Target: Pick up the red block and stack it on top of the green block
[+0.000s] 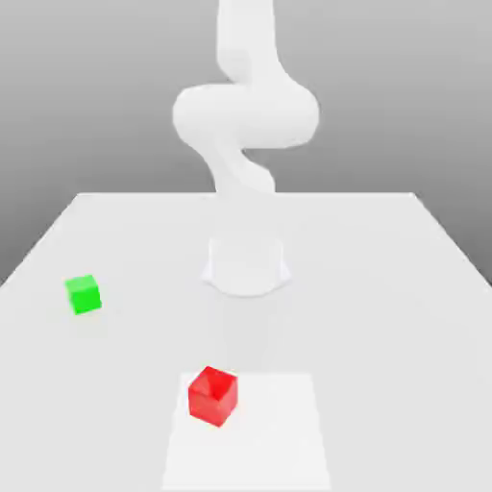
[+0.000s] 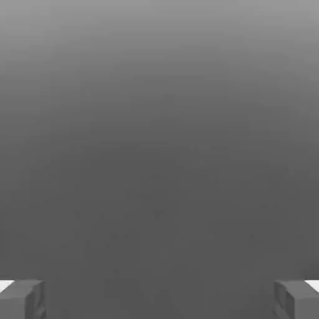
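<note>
On the table (image 1: 404, 288), the green block (image 1: 84, 294) sits toward the exterior view's left, well apart from the red block (image 1: 212, 395), which lies nearer the camera and close to the middle. The arm's base (image 1: 247, 264) stands behind both, farther back at the middle. The red block rests on a square patch (image 1: 279, 432) of the table's near part.

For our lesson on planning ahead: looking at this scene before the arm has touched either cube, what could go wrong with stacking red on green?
1. The small glossy red cube sits turned at an angle to the table edges, so the open gripper may close on its corners and let it slip.
2. The small bright green cube looks about the same size, leaving no spare width; an off-centre release could topple the red one.
3. The cubes lie well apart, so a loose grip might shift during the carry.
</note>
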`<action>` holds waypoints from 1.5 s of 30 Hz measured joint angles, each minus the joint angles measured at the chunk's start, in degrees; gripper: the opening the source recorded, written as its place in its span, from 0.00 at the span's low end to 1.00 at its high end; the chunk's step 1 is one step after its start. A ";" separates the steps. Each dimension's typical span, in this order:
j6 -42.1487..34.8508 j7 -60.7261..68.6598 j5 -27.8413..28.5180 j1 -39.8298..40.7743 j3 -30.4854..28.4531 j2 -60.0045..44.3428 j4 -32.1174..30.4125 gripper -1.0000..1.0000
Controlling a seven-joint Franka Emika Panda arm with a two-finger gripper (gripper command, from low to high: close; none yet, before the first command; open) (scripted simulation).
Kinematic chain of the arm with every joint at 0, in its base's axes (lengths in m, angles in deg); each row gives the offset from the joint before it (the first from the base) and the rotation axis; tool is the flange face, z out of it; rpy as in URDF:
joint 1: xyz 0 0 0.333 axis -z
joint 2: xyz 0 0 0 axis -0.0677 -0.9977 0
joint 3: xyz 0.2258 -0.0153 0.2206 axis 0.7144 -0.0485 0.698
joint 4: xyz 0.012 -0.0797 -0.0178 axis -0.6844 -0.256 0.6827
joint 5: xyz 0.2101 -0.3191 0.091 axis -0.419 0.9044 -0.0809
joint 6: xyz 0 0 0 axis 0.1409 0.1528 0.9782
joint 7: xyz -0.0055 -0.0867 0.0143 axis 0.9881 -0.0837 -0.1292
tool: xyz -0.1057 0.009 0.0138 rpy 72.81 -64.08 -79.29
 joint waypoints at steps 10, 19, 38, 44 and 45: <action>13.30 -8.84 -1.09 3.52 0.47 -21.54 -13.46 0.50; 25.30 -17.87 0.22 6.07 0.20 -40.52 -24.72 0.50; 29.37 -18.74 0.65 6.44 0.41 -45.54 -24.94 0.00; 24.49 -16.31 1.71 11.88 -4.88 -38.72 -26.86 0.00; 24.20 -15.77 2.12 13.44 -5.74 -38.09 -27.20 0.00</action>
